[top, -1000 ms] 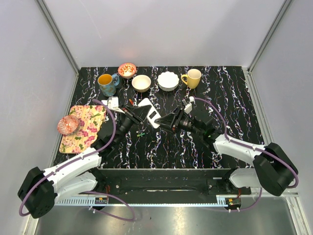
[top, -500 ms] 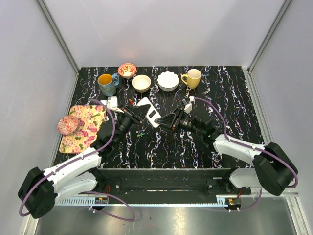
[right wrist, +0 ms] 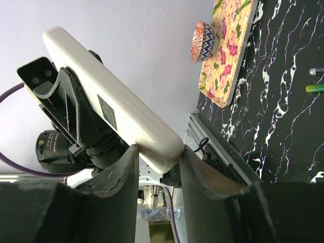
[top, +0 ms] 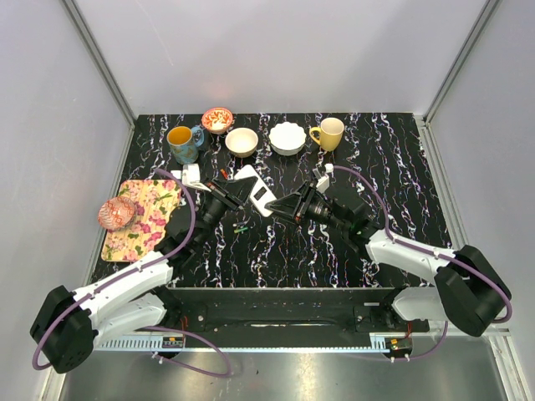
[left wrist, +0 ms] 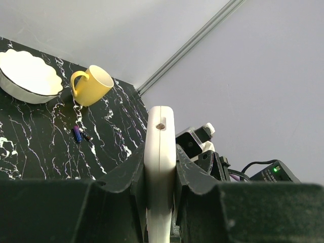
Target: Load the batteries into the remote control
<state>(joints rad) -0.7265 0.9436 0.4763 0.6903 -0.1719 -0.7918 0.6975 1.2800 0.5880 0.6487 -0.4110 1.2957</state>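
The remote control [top: 257,190] is held off the table between both grippers, white back showing. My left gripper [top: 240,194] is shut on its left end. In the left wrist view the remote [left wrist: 160,126] stands edge-on between the jaws of the left gripper [left wrist: 160,154]. My right gripper [top: 278,205] is shut on the other end. In the right wrist view the remote's white labelled back [right wrist: 101,96] runs up to the left from the right gripper [right wrist: 158,152]. Small batteries [top: 242,226] lie on the table below the remote, and also show in the right wrist view [right wrist: 315,88].
A row stands at the back: blue mug [top: 182,142], patterned bowl [top: 217,119], cream bowl [top: 242,141], white bowl [top: 287,138], yellow mug [top: 328,133]. A floral tray [top: 155,209] with a small patterned bowl [top: 116,213] lies at left. A white part [top: 191,175] lies near it.
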